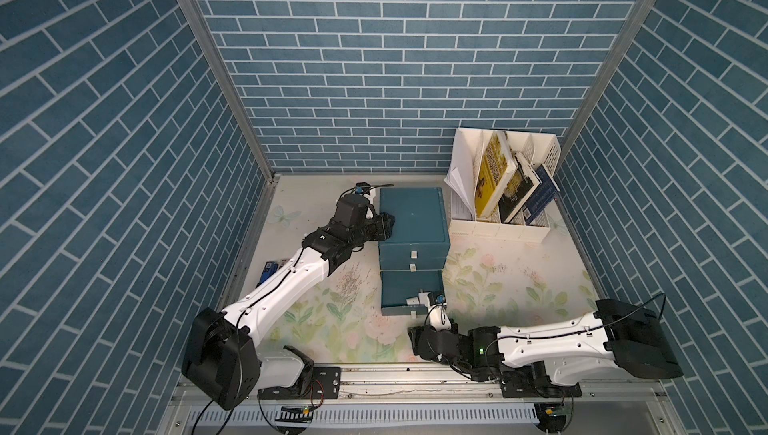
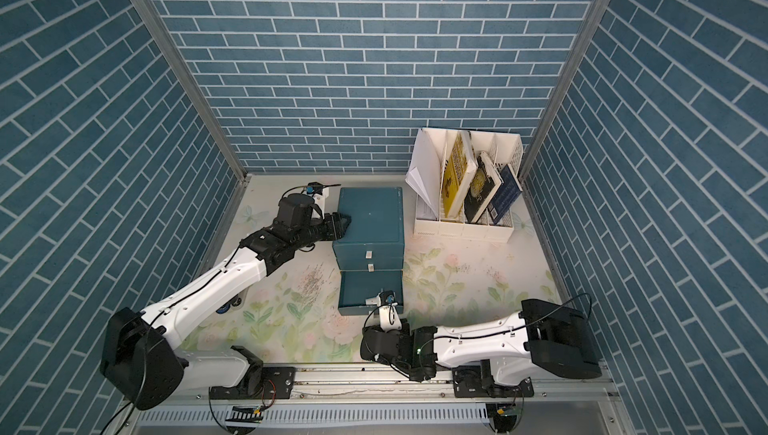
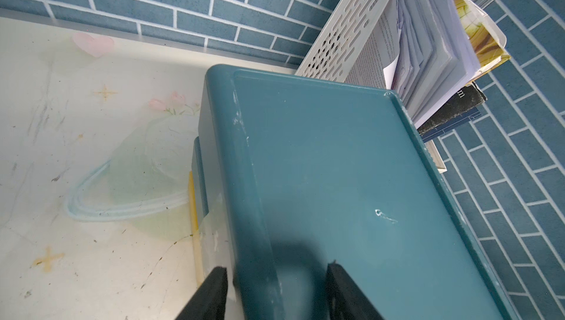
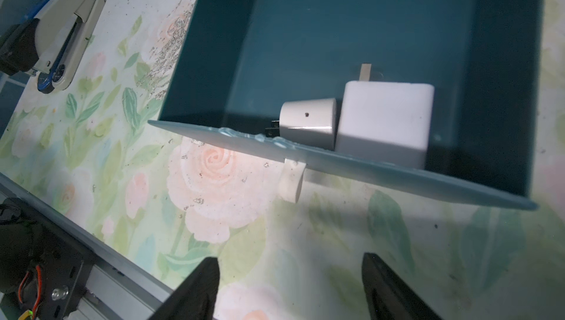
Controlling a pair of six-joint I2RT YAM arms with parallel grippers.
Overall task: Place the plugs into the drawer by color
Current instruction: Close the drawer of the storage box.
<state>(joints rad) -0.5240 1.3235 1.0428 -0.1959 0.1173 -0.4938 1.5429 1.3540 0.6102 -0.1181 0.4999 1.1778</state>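
Two white plugs lie touching in the pulled-out bottom tier, tucked against its front wall; right claw hangs released, empty, low over the surface just before the white pull tab; larger plug's prongs point toward the cabinet, smaller one's long axis runs along the front wall, prongs sideways; likely step: shut this tier; push the front panel squarely at the tab, straight along the slide; farther back, left claw is part open at the drawer top's side rim, to brace it; make that hold firm
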